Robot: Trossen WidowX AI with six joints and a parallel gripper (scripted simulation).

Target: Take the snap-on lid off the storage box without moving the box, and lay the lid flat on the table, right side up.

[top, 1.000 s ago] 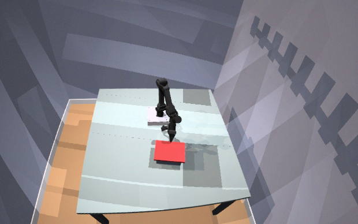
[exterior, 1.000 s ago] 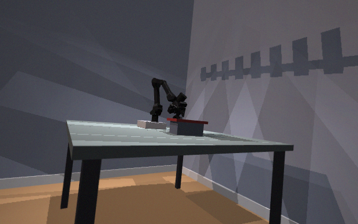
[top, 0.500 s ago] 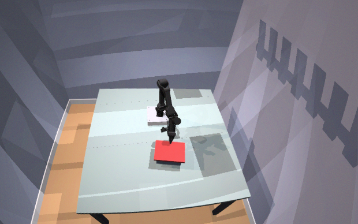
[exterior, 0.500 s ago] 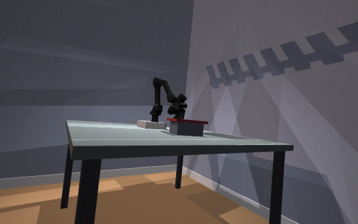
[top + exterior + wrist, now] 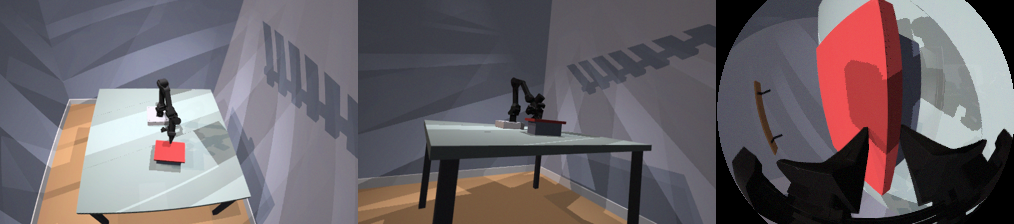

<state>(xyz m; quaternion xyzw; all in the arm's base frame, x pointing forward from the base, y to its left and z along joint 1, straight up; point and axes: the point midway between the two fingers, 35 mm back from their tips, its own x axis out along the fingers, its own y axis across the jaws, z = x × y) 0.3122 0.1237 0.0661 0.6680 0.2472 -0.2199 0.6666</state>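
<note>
A flat red lid (image 5: 170, 151) (image 5: 545, 120) (image 5: 865, 90) sits on a dark grey storage box (image 5: 545, 129) near the middle of the table (image 5: 115, 173) (image 5: 473, 138). In the top view only a thin dark strip of the box shows under the lid's front edge. My gripper (image 5: 170, 142) (image 5: 534, 116) (image 5: 884, 129) reaches down at the lid's near edge, the one facing the arm's base. In the wrist view the two black fingers stand on either side of the lid's rim. The gripper is open around that rim.
The arm stands on a white base plate (image 5: 154, 116) (image 5: 509, 124) just behind the box. The table's edges and the room walls are well away from the box.
</note>
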